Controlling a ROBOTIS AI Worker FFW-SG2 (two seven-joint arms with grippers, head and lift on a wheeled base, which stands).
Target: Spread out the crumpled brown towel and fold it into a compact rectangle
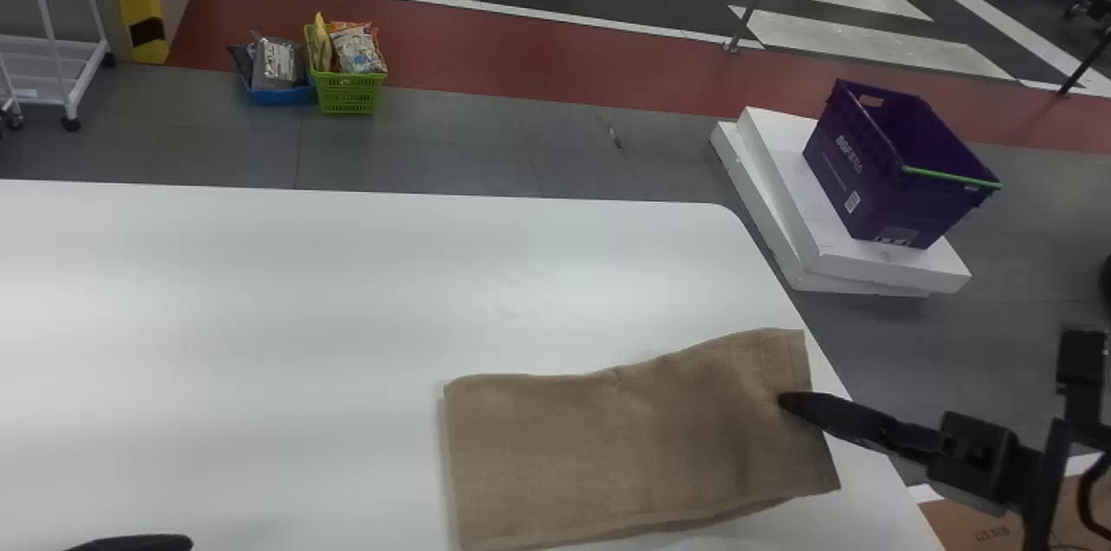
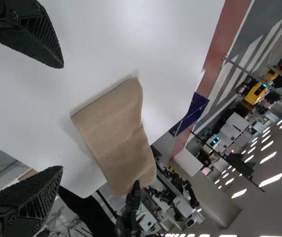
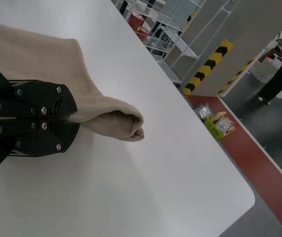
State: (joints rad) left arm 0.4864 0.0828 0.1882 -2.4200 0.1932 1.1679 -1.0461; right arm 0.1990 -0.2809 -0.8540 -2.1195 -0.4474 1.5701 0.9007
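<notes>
The brown towel (image 1: pixel 608 455) lies on the white table as a folded rectangle near the right edge, its right part raised well off the table. At that right part is my right gripper (image 1: pixel 785 402). In the right wrist view the right gripper (image 3: pixel 76 119) is shut on the towel (image 3: pixel 42 54), and a loose fold bulges out beyond the fingertips. My left gripper (image 1: pixel 139 543) is at the head view's bottom left, away from the cloth. The left wrist view shows the left gripper (image 2: pixel 62 117) open, nothing between its fingers, with the towel (image 2: pixel 113 133) farther off.
The white table (image 1: pixel 260 291) extends left of and behind the towel. Beyond its right edge, a purple crate (image 1: pixel 894 169) stands on white boxes (image 1: pixel 781 230) on the floor. Green (image 1: pixel 349 93) and blue (image 1: pixel 282 95) baskets with packets stand on the floor behind the table.
</notes>
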